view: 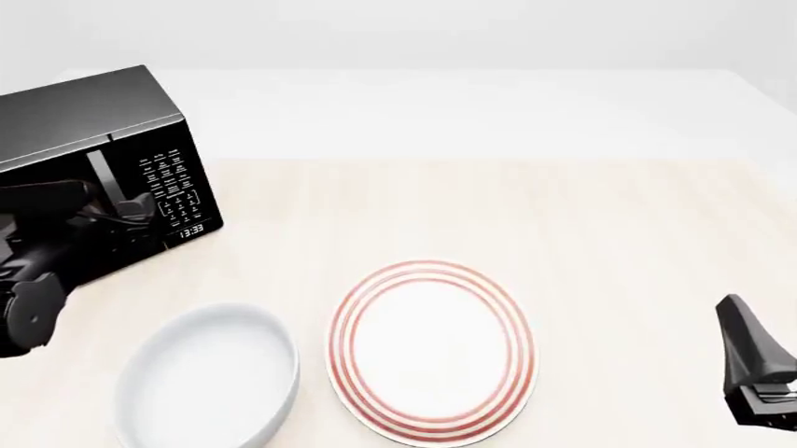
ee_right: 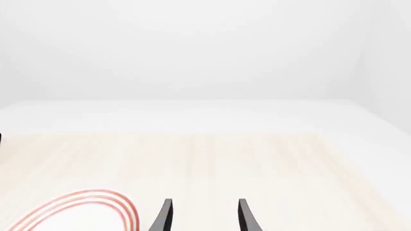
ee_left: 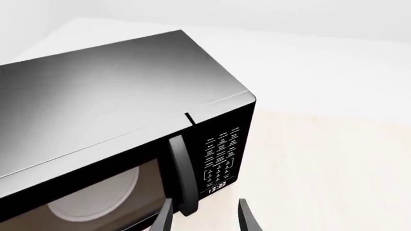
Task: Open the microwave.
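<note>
Left hand [ee_left: 202, 216] is right at the microwave [ee_left: 122, 110] now, fingers spread apart, and the vertical bar handle [ee_left: 182, 175] sits just inside the gap, nearer one finger than the other. The microwave stands at the far left of the desk [view: 498, 205], turned at an angle, its door looking closed and flush with the keypad [ee_left: 222, 156] panel. To do this cleanly, I'd say the hand should centre on the bar so both fingers meet it evenly, close firmly, then pull in an arc around the door's hinge side rather than straight back, or the grip may slide off that glossy bar. The pale turntable [ee_left: 96, 192] shows through the window. Right hand [ee_right: 202, 216] is parked low at the near right, fingers apart and holding nothing, well away from the action. The desk is light wood grain with a white border; a red-ringed plate [view: 432, 350] and a white bowl [view: 205, 373] lie near the front edge, clear of the door's likely swing. Behind, plain white walls.
</note>
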